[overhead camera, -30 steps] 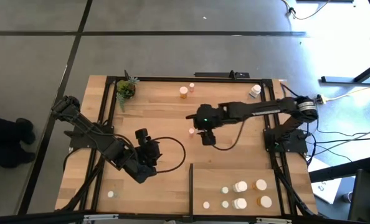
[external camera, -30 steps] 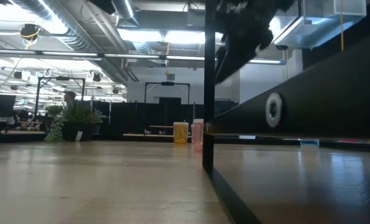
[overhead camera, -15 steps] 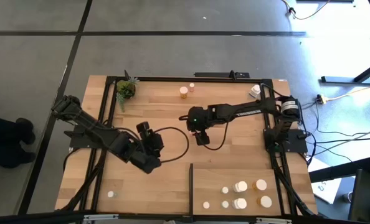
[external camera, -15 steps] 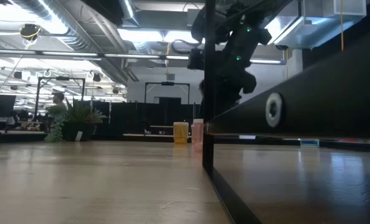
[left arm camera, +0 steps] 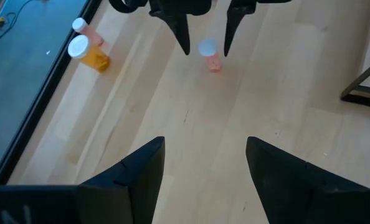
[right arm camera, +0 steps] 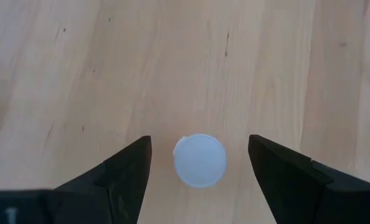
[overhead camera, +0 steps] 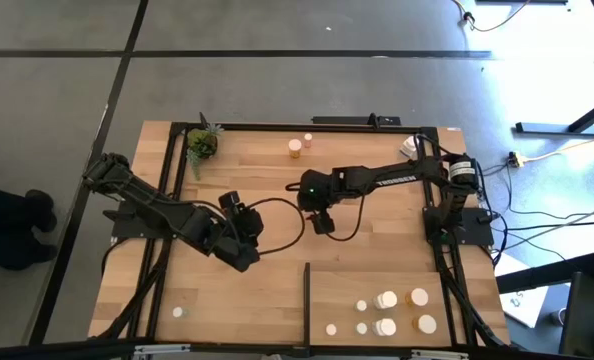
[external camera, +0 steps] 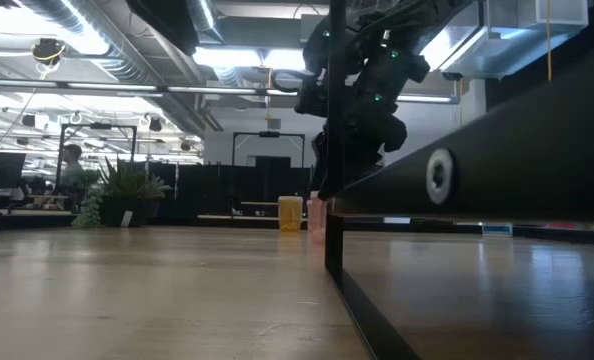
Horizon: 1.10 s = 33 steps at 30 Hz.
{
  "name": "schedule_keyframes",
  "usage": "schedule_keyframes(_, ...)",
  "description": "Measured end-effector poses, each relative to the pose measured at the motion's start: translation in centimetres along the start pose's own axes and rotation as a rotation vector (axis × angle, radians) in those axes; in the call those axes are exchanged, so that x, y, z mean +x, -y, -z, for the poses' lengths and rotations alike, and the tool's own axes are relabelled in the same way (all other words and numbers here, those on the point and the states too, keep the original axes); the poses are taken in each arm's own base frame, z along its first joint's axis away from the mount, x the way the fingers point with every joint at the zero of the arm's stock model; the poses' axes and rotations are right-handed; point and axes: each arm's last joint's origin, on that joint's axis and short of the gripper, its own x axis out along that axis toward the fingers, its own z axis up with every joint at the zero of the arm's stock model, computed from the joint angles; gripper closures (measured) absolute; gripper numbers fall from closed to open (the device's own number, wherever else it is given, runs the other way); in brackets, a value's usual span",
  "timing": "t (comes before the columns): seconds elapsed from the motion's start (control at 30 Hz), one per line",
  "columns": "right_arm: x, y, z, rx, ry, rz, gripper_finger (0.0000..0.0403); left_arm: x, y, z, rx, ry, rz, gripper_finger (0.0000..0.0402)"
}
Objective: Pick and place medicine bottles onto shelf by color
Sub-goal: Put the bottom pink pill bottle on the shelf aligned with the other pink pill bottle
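A small pinkish bottle with a white cap (right arm camera: 199, 160) stands upright on the table's middle; it also shows in the left wrist view (left arm camera: 210, 55) and the low view (external camera: 317, 216). My right gripper (right arm camera: 199, 138) is open and points down over it, one finger on either side, with gaps; in the high view (overhead camera: 313, 208) it hides the bottle. My left gripper (left arm camera: 205, 142) is open and empty, above the table left of centre (overhead camera: 242, 236). The shelf (overhead camera: 407, 275) at the near right holds several bottles (overhead camera: 385, 299).
An orange bottle (overhead camera: 295, 147) and a smaller pinkish one (overhead camera: 308, 139) stand near the far edge, a white one (overhead camera: 409, 146) at the far right, a small white one (overhead camera: 178, 312) near left. A potted plant (overhead camera: 201, 143) stands far left. The shelf's black strip (overhead camera: 307, 288) stands upright.
My right gripper has come down and a little toward the table's left, over the small pinkish bottle, staying open. My left gripper has gone toward the far edge and slightly right, toward the table's middle.
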Motion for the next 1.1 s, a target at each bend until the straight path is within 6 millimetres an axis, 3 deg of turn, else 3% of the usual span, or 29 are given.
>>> schedule_keyframes(0.27,0.01,0.04,0.10,0.002,-0.009,-0.002,0.0136,0.00,0.00,0.00,0.000,0.000,0.000,0.0182)
schedule_keyframes(0.6,0.01,0.04,0.09,0.004,-0.008,-0.001,0.0192,0.00,0.03,0.03,0.000,-0.010,0.011,0.0182)
schedule_keyframes(1.1,0.02,0.04,0.10,0.010,-0.008,-0.001,0.0237,-0.01,0.01,0.09,0.005,-0.016,0.011,0.0182)
